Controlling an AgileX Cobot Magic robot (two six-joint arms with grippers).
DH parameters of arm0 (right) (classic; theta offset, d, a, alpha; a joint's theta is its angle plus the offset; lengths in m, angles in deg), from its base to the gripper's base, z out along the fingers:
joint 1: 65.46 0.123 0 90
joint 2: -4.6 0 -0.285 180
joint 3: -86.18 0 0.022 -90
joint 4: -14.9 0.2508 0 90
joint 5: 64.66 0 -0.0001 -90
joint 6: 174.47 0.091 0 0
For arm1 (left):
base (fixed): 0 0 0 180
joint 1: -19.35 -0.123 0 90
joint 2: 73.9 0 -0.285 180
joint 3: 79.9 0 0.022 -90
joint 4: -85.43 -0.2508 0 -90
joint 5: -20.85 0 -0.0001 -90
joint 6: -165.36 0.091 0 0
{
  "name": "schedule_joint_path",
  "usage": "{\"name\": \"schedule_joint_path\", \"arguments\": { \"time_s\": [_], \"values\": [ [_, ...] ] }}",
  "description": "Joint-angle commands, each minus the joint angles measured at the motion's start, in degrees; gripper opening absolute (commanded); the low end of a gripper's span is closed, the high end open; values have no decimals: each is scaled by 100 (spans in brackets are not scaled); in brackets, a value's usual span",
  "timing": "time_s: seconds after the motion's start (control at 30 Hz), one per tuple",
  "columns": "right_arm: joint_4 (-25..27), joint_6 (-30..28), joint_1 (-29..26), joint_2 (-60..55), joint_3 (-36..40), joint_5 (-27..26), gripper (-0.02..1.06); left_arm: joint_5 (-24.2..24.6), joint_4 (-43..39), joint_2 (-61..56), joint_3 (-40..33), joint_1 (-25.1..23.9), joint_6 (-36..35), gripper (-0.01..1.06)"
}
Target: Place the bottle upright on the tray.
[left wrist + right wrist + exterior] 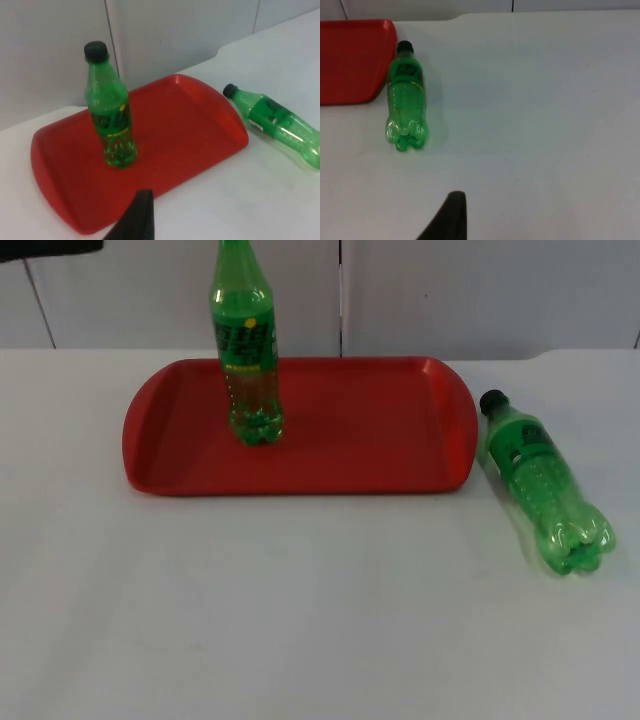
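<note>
One green bottle (246, 345) with a black cap stands upright on the left part of the red tray (380, 430); the left wrist view shows the same upright bottle (110, 112) on the tray (190, 125). A second green bottle (540, 480) lies on its side on the white table just right of the tray, cap toward the wall and close to the tray's right rim. The right wrist view shows this lying bottle (406, 97) beside the tray corner (355, 60). My left gripper (135, 220) hangs back from the tray, well apart from the upright bottle. My right gripper (447, 217) waits over bare table, away from the lying bottle.
The grey partition wall (450, 290) rises right behind the tray. White table top (300, 620) stretches in front of the tray and around the lying bottle. The tray's right half (400, 410) carries nothing.
</note>
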Motion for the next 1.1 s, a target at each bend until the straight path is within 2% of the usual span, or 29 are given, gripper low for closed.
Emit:
{"name": "schedule_joint_path", "arguments": {
  "time_s": [0.0,0.2,0.3,0.33,0.47,1.07],
  "values": [
    [15,5,-27,23,6,-41,105,150,-26,-282,-107,33,20,105],
    [15,5,-27,23,6,-41,105,558,-26,-817,-237,33,58,105],
    [15,5,-27,23,6,-41,105,1067,-4,-1196,-241,33,69,105],
    [15,5,-27,23,6,-41,105,1067,-4,-1196,-241,33,69,105],
    [15,5,-27,23,6,-41,105,1612,61,-1601,-241,33,176,105],
    [15,5,-27,23,6,-41,105,2822,172,-3409,-250,33,321,105]
  ]
}}
